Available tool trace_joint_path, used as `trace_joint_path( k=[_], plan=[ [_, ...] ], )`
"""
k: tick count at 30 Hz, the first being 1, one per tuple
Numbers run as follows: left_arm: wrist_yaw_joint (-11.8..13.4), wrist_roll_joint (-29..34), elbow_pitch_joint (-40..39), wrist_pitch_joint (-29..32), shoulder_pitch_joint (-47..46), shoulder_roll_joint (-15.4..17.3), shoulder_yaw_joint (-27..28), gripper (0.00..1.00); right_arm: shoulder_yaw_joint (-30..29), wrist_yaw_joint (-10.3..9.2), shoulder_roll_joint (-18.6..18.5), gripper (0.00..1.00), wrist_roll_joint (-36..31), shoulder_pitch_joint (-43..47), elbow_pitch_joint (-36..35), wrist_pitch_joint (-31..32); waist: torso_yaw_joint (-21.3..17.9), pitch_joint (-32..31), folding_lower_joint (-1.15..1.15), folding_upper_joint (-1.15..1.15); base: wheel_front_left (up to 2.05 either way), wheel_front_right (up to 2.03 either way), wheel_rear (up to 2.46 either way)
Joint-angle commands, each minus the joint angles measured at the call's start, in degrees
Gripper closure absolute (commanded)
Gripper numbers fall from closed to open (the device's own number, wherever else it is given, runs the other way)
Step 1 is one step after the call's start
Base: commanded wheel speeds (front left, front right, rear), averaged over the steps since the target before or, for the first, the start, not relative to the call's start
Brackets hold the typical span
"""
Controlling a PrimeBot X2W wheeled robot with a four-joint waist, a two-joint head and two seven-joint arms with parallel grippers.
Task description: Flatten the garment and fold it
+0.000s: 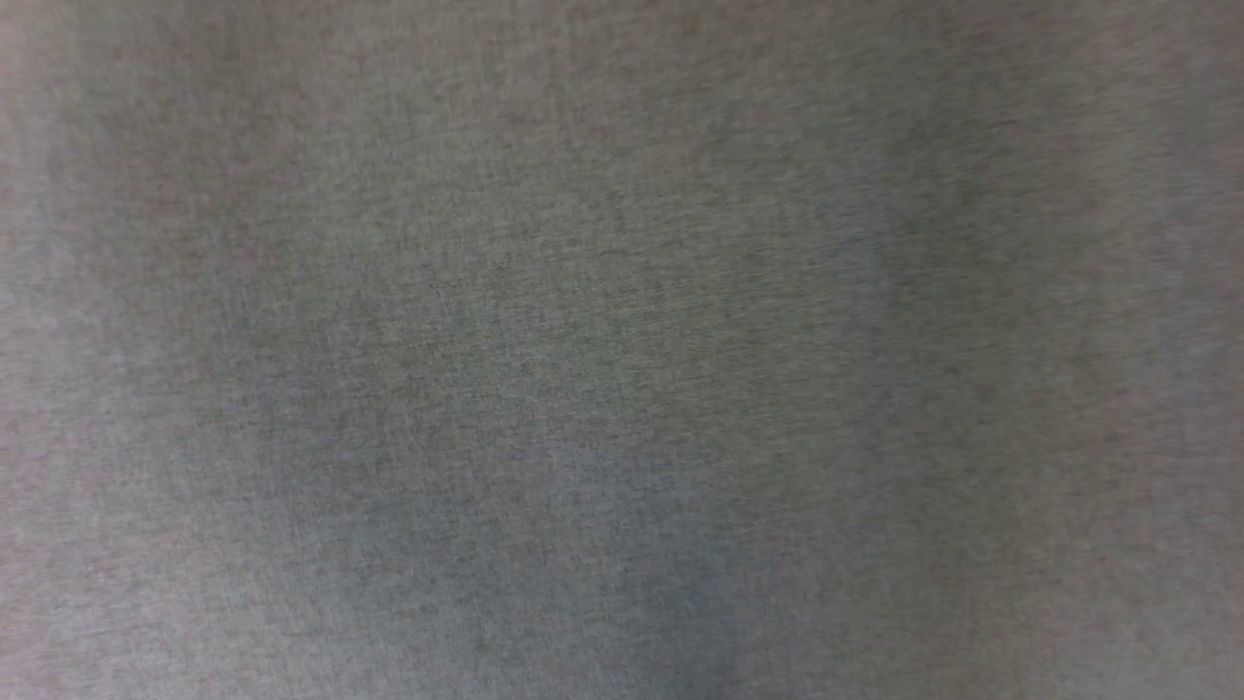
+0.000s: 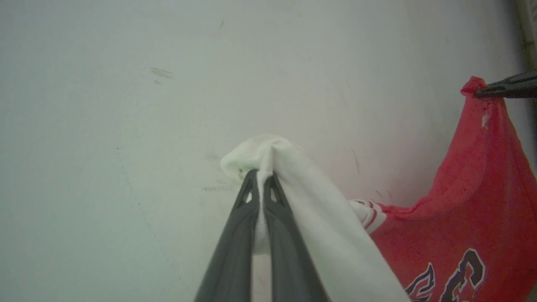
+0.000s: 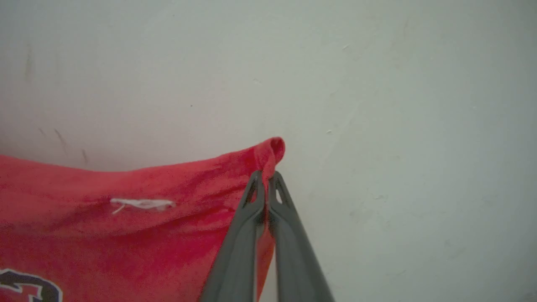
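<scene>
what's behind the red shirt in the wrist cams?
Behind the garment, a pale scuffed surface shows above and beside it. Whatever lies directly behind the cloth is covered. The left tool and the right tool each pinch one end of it.

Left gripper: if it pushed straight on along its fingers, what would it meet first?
The garment's white sleeve, bunched over the tips of the left gripper clamped on it. Beyond that, a pale scuffed surface, distance unclear.
</scene>
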Motion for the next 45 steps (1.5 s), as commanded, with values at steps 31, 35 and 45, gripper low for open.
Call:
trace_joint_path(
  k=[31, 35, 45],
  plan=[
    [15.6, -21.0, -37.6, -2.5, 72.7, 9.1, -5.4, 1.00, 2.9, -0.05, -4.8, 1.00, 24.7, 73.5, -45.4, 10.8, 5.2, -22.1, -0.01, 0.00, 0.00, 0.00, 0.00],
    [17.3, -24.4, -37.6, -1.5, 80.1, 9.2, -8.0, 1.00, 0.0, -0.05, -2.3, 1.00, 25.6, 82.4, -46.3, 12.6, 5.0, -25.1, -0.01, 0.00, 0.00, 0.00, 0.00],
    [19.3, -32.2, -36.0, 5.8, 91.7, 9.1, -14.5, 1.00, -2.4, -0.05, -1.4, 1.00, 28.4, 99.1, -44.9, 22.0, 5.0, -31.0, -0.01, 0.00, 0.00, 0.00, 0.00]
  ],
)
